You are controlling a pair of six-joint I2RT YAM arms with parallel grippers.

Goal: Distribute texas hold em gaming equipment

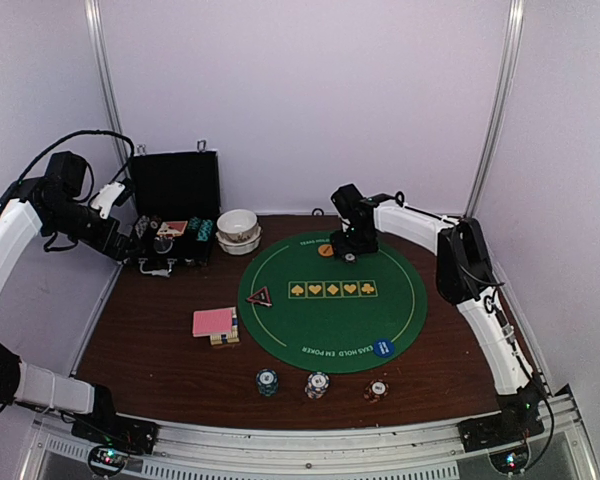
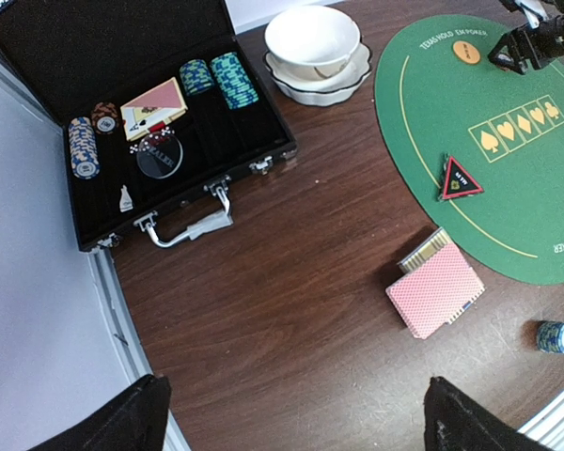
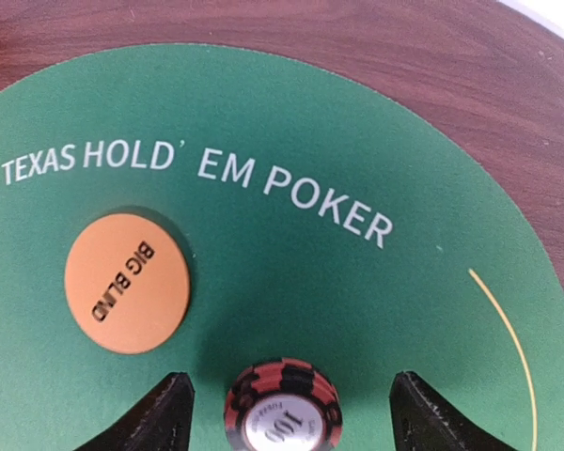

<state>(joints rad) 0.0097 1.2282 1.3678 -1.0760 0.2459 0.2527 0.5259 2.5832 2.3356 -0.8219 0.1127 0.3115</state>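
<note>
White walls (image 1: 310, 100) are enclosing the wooden table (image 1: 150, 340). At the green mat's (image 1: 330, 325) far edge the right gripper (image 1: 348, 255) is gaping around a chip stack (image 3: 282, 406). The left gripper (image 2: 291, 418) is gaping wide beyond its left edge.

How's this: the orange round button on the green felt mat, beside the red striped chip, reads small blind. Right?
No. The right wrist view shows the orange round button reads BIG BLIND, not small blind. It does lie on the green felt mat beside the red striped chip.
</note>
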